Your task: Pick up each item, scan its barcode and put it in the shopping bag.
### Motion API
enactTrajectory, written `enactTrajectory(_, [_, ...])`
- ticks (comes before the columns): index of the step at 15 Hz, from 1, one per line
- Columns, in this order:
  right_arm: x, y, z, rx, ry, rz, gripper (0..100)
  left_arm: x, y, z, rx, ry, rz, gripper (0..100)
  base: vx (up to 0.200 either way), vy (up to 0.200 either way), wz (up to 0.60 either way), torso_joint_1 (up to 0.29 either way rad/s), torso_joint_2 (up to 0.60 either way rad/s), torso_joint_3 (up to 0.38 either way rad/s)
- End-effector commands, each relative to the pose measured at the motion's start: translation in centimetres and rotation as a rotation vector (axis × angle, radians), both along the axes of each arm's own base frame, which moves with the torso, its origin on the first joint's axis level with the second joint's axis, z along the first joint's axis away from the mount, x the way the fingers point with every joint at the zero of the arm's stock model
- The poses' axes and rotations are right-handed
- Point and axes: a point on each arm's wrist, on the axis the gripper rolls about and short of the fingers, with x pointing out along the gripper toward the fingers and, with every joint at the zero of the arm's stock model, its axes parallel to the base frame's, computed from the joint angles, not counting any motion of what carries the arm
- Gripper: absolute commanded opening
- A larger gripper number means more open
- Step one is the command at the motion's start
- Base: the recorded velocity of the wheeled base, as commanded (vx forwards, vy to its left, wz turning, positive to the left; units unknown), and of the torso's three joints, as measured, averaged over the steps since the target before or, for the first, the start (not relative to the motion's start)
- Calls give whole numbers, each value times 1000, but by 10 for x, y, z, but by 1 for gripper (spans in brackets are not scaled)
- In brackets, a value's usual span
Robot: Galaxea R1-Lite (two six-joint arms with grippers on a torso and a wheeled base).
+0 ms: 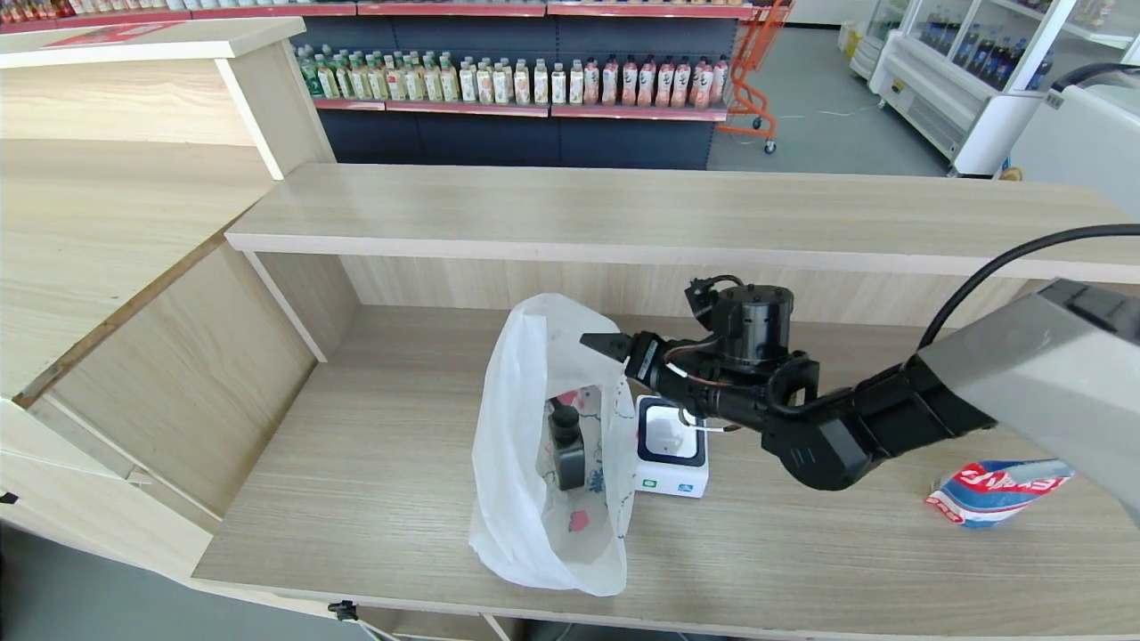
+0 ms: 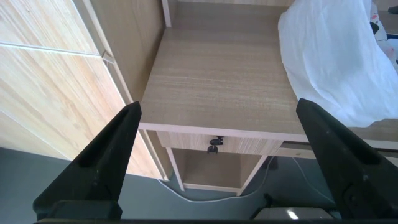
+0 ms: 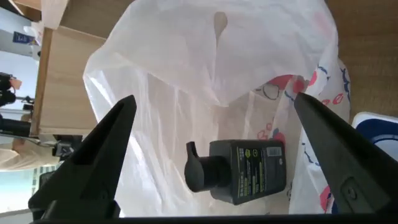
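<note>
**bottle in the bag, pouch lying behind the right pincer**

at the mouth of the shopping bag (image 1: 517, 463), the right pincer (image 1: 604, 345): spread wide, gripping nothing. below it, down inside the bag, the black pump bottle (image 1: 566, 450), lying loose. by the look of it, finished with that item and one more to fetch.

that one: the blue, red and white pouch (image 1: 993, 490), flat on the counter (image 1: 374, 481). well apart from the right pincer, back behind it along its own forearm and off toward the robot's right. long axis roughly along the way the pincer points. far nearer the right arm than the left, with bag and scanner (image 1: 672, 450) between pouch and left pincer. so probably a draw back, a swing right, and a close across the pouch's narrow side. scanner just beside the bag, below the right wrist, hence a short carry afterwards.

left pincer (image 2: 219, 107): likewise wide open and empty, off the counter's near edge, with the bag's white flank (image 2: 336, 62) ahead and apart from it.

plainer from the right wrist view than from the head: the bottle's (image 3: 245, 171) lie, long axis running from one finger (image 3: 99, 162) toward the other, pump head at one end, label facing the pincer. given by the head view instead: the pouch's place and the pincer's height at the bag rim.
</note>
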Motion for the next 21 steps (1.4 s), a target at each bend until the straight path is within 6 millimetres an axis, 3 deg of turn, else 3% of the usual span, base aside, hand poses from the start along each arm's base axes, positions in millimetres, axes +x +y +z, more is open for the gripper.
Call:
enactTrajectory(1, [-3,-14,20,27,-26,-22,100,0,0,0,0,0,0,100,0,0,0,0,0,0])
enactTrajectory(3, [-14,-53,36,29,-32,-54,100,0,0,0,0,0,0,100,0,0,0,0,0,0])
enactTrajectory(5, [-41,-94,47,-6,-29,-117,100,0,0,0,0,0,0,100,0,0,0,0,0,0])
enactTrajectory(6, [-49,-103,51,-24,-42,-127,100,0,0,0,0,0,0,100,0,0,0,0,0,0])
enactTrajectory(7, [-82,-131,53,-162,-89,-147,100,0,0,0,0,0,0,100,0,0,0,0,0,0])
enactTrajectory(8, [-101,-149,57,-281,-167,-144,100,0,0,0,0,0,0,100,0,0,0,0,0,0])
enactTrajectory(11, [-136,-191,56,-616,-372,-183,100,0,0,0,0,0,0,100,0,0,0,0,0,0])
enactTrajectory(14, [-160,-205,60,-688,-435,-245,100,0,0,0,0,0,0,100,0,0,0,0,0,0])
enactTrajectory(18, [-163,-230,51,-720,-356,-358,100,0,0,0,-2,1,0,100,0,0,0,0,0,0])
enactTrajectory(21, [-177,-235,49,-721,-343,-396,100,0,0,0,-2,0,0,100,0,0,0,0,0,0])
